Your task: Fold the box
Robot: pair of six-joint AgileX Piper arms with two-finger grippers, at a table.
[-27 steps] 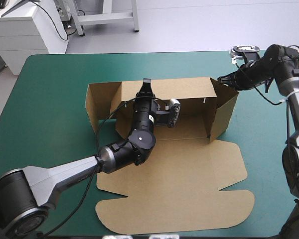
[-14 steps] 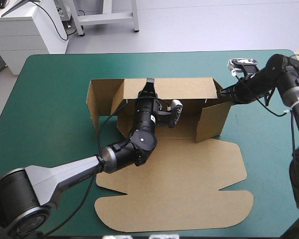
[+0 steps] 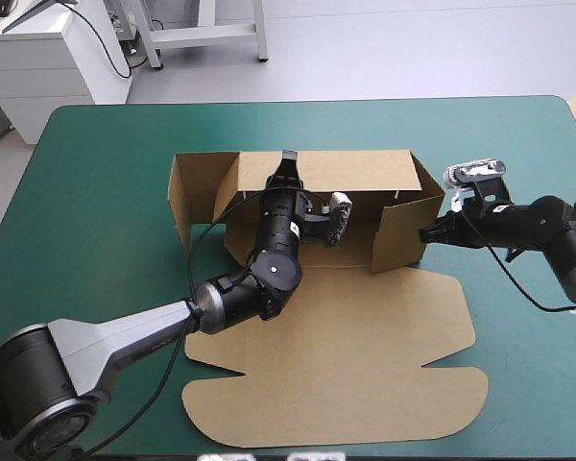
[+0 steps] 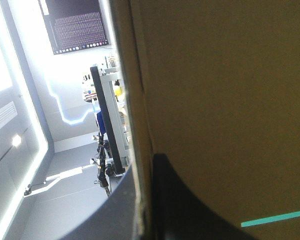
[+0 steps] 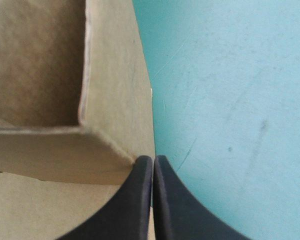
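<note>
Item: the box (image 3: pixel 365 317) lies mid-table on the teal-green cover (image 3: pixel 96 192), its lid panel flat toward 6 o'clock. The left gripper (image 3: pixel 286 163) is clamped on the far wall (image 3: pixel 365 173) at 12 o'clock, board edge between its fingers. This is judged a bracing hold to keep that wall upright. The right gripper (image 3: pixel 425 234), fingers pressed together into one point, touches the right side wall (image 3: pixel 398 235) at 3 o'clock, which stands angled inward — judged a pusher. The left side wall (image 3: pixel 180 206) at 9 o'clock is raised and splays outward.
</note>
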